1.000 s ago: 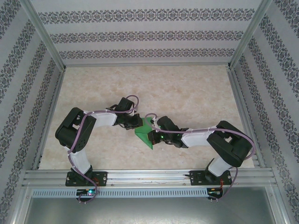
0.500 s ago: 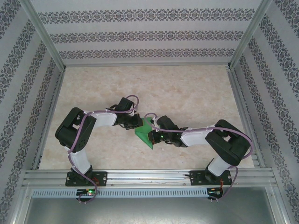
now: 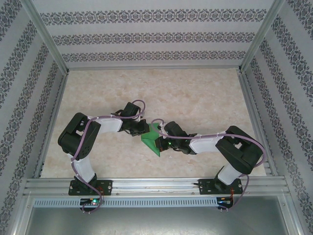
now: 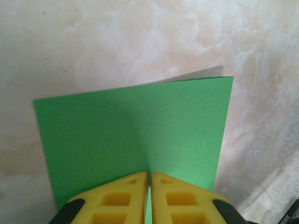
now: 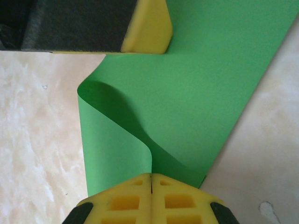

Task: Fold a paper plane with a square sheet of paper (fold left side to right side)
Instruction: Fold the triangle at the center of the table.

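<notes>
Green paper (image 3: pixel 152 139) bent over, held between both grippers. Left gripper (image 4: pixel 149 181) pinches one edge. Right gripper (image 5: pixel 150 183) pinches curled opposite edge, fingers pressed together.

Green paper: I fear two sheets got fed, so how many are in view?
1. The square sheet of paper sits mid-table, curled over, pinched by both arms' shut jaws. A second sheet stuck flat against it could be hidden.

walls (image 3: pixel 146 36): floral-striped wallpaper | tabletop (image 3: pixel 205 98): beige marbled | frame (image 3: pixel 156 183): aluminium rails | light: even
</notes>
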You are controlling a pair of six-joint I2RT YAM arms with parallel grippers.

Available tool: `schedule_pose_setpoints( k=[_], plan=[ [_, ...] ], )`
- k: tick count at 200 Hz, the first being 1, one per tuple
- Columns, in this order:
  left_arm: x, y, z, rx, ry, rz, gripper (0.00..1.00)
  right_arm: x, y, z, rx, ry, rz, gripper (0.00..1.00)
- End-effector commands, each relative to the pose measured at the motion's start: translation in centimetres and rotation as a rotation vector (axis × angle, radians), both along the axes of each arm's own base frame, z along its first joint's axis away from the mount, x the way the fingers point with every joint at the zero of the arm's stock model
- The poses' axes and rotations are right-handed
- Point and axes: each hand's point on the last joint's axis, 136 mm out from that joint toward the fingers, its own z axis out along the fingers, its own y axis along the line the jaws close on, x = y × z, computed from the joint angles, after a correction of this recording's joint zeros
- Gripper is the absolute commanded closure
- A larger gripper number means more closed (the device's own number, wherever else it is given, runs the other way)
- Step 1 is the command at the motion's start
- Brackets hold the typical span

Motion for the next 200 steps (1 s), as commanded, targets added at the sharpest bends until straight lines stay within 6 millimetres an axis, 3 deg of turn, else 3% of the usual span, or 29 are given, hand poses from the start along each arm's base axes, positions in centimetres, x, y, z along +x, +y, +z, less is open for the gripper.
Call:
schedule_pose_setpoints(
  k=[1, 99, 200],
  plan=[
    [-0.7, 1.1, -2.2, 0.068, 0.039, 0.005, 0.89, 0.4, 0.3, 1.2, 0.029, -0.040, 0.032, 1.00],
    [-0.8, 1.1, -2.3, 0.068, 0.037, 0.004, 0.89, 0.9, -0.7, 0.3, -0.037, -0.038, -0.011, 1.00],
    [-0.9, 1.1, -2.4, 0.067, 0.039, 0.004, 0.89, 1.3, -0.2, 0.7, -0.029, -0.047, -0.004, 1.00]
  ],
)
